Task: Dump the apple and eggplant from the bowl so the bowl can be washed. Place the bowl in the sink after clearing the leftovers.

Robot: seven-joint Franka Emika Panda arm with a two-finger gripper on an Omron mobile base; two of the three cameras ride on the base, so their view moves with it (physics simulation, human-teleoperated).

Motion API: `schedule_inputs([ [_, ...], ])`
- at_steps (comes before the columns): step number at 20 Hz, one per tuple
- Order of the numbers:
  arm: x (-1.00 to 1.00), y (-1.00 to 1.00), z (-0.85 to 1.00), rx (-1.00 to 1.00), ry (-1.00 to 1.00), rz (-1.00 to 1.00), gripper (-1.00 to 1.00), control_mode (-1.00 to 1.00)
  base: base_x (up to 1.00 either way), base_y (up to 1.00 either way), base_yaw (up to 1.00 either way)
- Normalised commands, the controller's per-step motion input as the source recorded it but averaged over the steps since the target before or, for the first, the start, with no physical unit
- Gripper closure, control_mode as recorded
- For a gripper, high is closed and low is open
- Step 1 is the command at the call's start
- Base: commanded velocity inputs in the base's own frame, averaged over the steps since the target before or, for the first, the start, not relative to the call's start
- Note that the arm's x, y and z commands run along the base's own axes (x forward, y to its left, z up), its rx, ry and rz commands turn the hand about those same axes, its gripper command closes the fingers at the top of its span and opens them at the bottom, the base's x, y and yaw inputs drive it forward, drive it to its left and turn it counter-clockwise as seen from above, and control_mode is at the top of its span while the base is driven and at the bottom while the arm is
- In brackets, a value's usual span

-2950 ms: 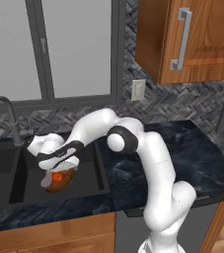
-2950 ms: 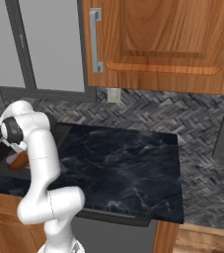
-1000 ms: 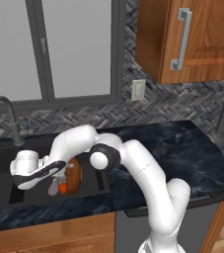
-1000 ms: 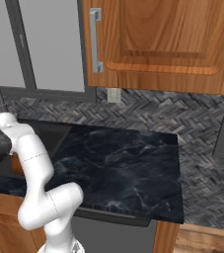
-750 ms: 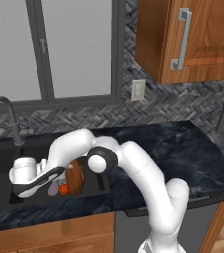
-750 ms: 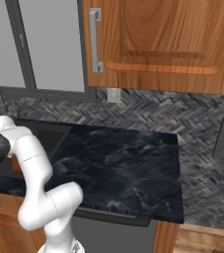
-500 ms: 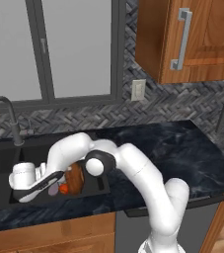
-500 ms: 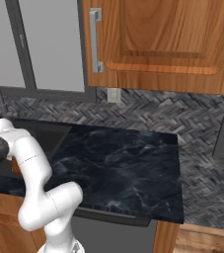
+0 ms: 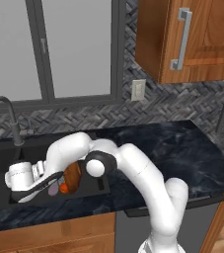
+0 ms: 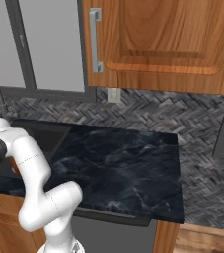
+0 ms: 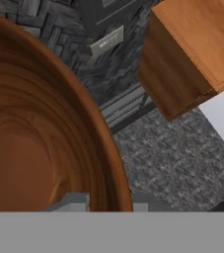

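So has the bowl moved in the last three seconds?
Yes. In the left base view the bowl has tipped onto its edge and shifted right in the sink, further from the faucet.

Bowl (image 11: 39,148) cut off at left edge of my hand view. Eggplant (image 9: 53,188) and apple (image 9: 64,188) half hidden behind forearm, lower left. My gripper is closed on the bowl's rim.

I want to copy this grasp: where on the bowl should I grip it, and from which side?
Grip the rim. The bowl is too wide to span, but its thin wall fits between the jaws: one finger inside, one outside, as the gripper stands now. Approach from the open mouth side, along the wall.
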Motion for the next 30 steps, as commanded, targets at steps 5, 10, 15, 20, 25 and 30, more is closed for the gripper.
schedule_inputs([
  [5,0.01,-0.02,0.0,0.0,0.0,0.0,1.0,-1.0,0.0,0.0,0.0],
  [10,0.02,0.0,0.21,-0.18,0.03,0.08,1.0,-1.0,0.0,0.0,0.0],
  [15,0.15,0.0,0.15,-0.01,0.04,0.0,1.0,-1.0,0.0,0.0,0.0],
  [20,0.12,-0.04,0.23,0.08,0.02,0.0,1.0,-1.0,0.0,0.0,0.0],
  [25,-0.28,-0.53,0.54,0.39,-0.07,0.0,1.0,-1.0,0.0,0.0,0.0],
  [30,-0.47,-0.66,0.84,0.47,-0.12,0.0,1.0,-1.0,0.0,0.0,0.0],
])
